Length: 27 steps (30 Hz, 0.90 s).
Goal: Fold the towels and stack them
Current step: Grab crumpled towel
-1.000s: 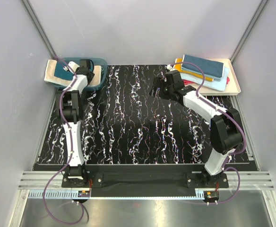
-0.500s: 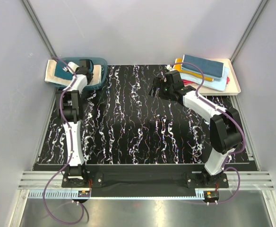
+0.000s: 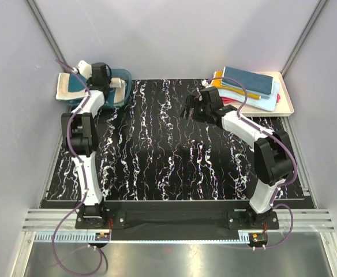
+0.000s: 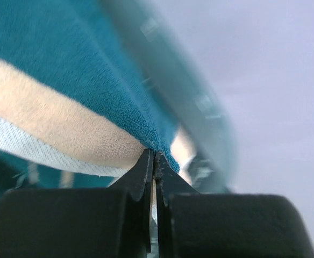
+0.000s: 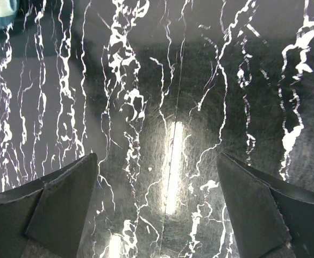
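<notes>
A dark teal towel with a cream border [image 3: 70, 88] lies in and over the teal basin [image 3: 122, 92] at the back left. My left gripper [image 3: 104, 79] is over the basin, shut on this towel's edge. In the left wrist view the jaws [image 4: 155, 157] pinch the teal cloth [image 4: 65, 64] at its fold, beside the cream band [image 4: 55, 129]. Several folded towels [image 3: 246, 83] are stacked on the cream tray [image 3: 288, 104] at the back right. My right gripper [image 3: 189, 108] hangs open above the black marbled mat [image 3: 157, 156], with nothing between its fingers [image 5: 71, 188].
The basin's rim [image 4: 200, 102] is blurred close behind the held cloth. Grey walls close in the table on the left, back and right. The right wrist view shows only the marbled mat [image 5: 168, 107] under the open fingers.
My left gripper has shut on the teal towel's edge and risen a little towards the back of the basin. The right gripper has stayed open and hardly moved.
</notes>
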Available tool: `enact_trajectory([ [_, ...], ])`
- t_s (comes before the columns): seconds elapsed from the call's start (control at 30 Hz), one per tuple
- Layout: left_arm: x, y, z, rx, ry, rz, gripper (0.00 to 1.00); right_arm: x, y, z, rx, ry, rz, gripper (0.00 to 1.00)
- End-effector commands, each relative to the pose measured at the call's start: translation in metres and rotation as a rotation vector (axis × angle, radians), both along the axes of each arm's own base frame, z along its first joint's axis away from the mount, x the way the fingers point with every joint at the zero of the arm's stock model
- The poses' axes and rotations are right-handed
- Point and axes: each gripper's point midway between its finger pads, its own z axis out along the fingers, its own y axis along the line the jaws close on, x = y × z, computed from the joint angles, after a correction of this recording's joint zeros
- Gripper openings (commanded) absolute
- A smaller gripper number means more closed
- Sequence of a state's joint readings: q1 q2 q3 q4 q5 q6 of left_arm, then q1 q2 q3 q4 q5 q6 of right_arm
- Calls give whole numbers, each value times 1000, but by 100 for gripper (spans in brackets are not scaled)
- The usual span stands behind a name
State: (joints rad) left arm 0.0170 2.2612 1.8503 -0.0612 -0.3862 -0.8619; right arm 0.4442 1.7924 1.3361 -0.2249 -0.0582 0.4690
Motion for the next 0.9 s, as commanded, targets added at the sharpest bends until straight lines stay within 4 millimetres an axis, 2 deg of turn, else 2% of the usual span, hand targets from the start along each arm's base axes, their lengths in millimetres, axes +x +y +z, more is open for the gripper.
enact_trajectory([
  [0.0,1,-22,169,89,-400,-32,0,5,8,5,35,-20,14,100],
  [0.07,-4,-31,189,113,-434,-37,0,5,8,4,37,-20,14,100],
  [0.1,-8,-33,205,131,-463,-39,0,5,8,5,37,-24,18,100],
  [0.2,-7,-42,207,55,-500,-55,0,3,9,6,42,-25,20,100],
  [0.27,-7,-57,211,36,-519,-89,0,4,9,7,45,-32,20,100],
  [0.3,-10,-63,225,54,-567,-97,0,3,9,5,47,-29,24,100],
  [0.43,-13,-97,241,35,-607,-148,0,3,11,5,50,-31,28,100],
  [0.53,-24,-120,274,65,-680,-180,0,3,12,4,57,-33,33,100],
  [0.57,-29,-123,295,103,-706,-183,0,3,12,4,56,-33,34,100],
  [0.67,-39,-135,331,148,-760,-204,0,2,13,8,59,-43,39,100],
  [0.7,-46,-137,355,153,-794,-205,0,2,12,10,57,-49,36,100],
  [0.73,-51,-145,365,158,-807,-224,0,2,12,11,57,-54,36,100],
  [0.8,-70,-151,391,202,-834,-231,0,3,9,14,51,-64,27,100],
  [0.83,-78,-165,394,207,-834,-248,0,4,8,15,46,-65,19,100],
  [0.87,-94,-169,410,232,-858,-255,0,3,6,15,42,-67,13,100],
])
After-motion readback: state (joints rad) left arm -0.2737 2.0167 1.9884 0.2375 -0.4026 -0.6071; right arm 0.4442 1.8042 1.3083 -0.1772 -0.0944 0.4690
